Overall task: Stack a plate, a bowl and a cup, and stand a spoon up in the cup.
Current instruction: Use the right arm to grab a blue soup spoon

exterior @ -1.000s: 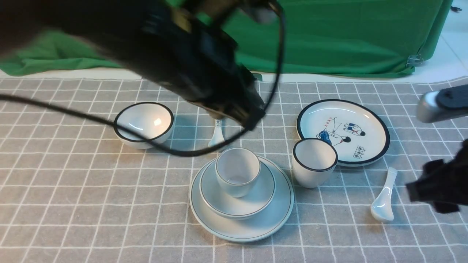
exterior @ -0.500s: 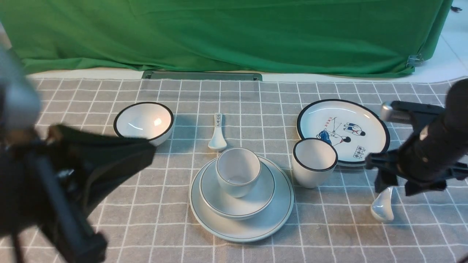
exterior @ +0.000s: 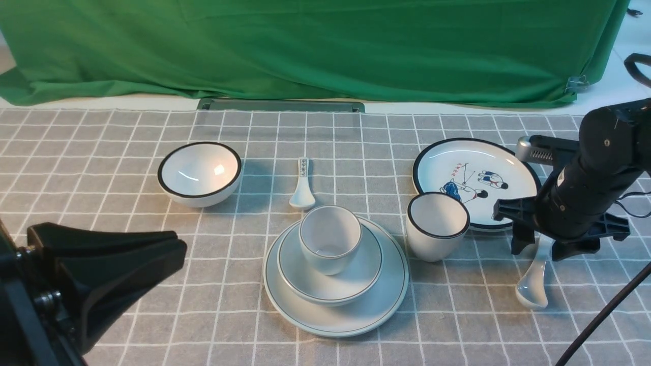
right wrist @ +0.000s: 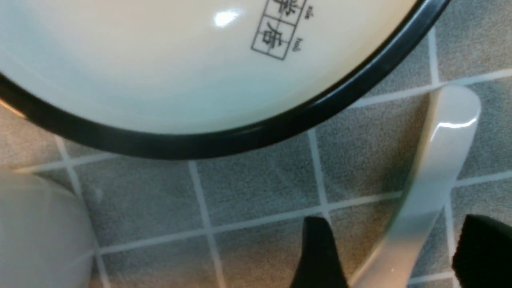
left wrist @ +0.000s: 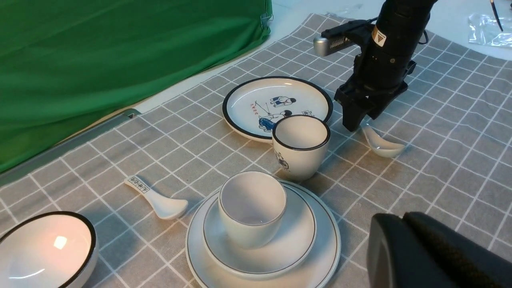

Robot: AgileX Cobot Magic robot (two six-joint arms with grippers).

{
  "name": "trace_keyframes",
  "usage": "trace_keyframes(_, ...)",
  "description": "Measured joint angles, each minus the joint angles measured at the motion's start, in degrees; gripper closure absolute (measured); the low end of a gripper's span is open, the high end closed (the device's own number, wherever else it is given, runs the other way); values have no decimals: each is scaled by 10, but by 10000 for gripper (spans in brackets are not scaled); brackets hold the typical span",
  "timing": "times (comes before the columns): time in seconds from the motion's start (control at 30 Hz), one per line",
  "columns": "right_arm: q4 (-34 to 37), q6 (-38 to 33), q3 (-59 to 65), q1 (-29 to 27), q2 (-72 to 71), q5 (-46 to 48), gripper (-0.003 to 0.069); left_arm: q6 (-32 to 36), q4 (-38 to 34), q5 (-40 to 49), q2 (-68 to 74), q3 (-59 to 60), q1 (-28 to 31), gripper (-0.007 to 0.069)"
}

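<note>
The cup (exterior: 330,239) stands in the bowl (exterior: 356,277), and the bowl rests on the plate (exterior: 363,317) at the table's centre front. To the right lies the plain white spoon (exterior: 531,284), bowl end toward me. My right gripper (exterior: 541,248) is open and points down, one finger on each side of the spoon's handle (right wrist: 436,160), not touching it. The right wrist view shows both fingertips (right wrist: 318,240) apart around the handle. My left gripper (exterior: 173,244) is shut and empty, raised at the front left, away from the stack (left wrist: 252,208).
A black-rimmed bowl (exterior: 199,174) sits at the back left, and a patterned spoon (exterior: 302,185) lies just behind the stack. A black-rimmed cup (exterior: 437,226) stands right of the plate, close to the cartoon plate (exterior: 475,180). Green cloth (exterior: 305,51) hangs along the back.
My left arm has swung from above the stack to the front left, shut. My right gripper has moved left over the spoon and lowered around its handle.
</note>
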Motion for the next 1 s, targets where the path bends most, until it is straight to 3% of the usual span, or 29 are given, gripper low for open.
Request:
trace_keyframes(0.47, -6, 18, -1, -14, 45, -24, 185, 8, 1, 2, 0, 0, 0, 615)
trace_keyframes(0.6, -6, 9, -4, -14, 46, -25, 258, 8, 1, 2, 0, 0, 0, 615)
trace_keyframes(0.73, -7, -13, -5, -13, 47, -29, 414, 9, 1, 2, 0, 0, 0, 615)
trace_keyframes(0.77, -7, -15, -5, -13, 47, -29, 422, 9, 1, 2, 0, 0, 0, 615)
trace_keyframes(0.8, -7, -42, -5, -13, 47, -30, 494, 11, 1, 2, 0, 0, 0, 615)
trace_keyframes(1.0, -6, -95, 1, -11, 21, -1, 491, 21, 1, 5, 0, 0, 0, 615)
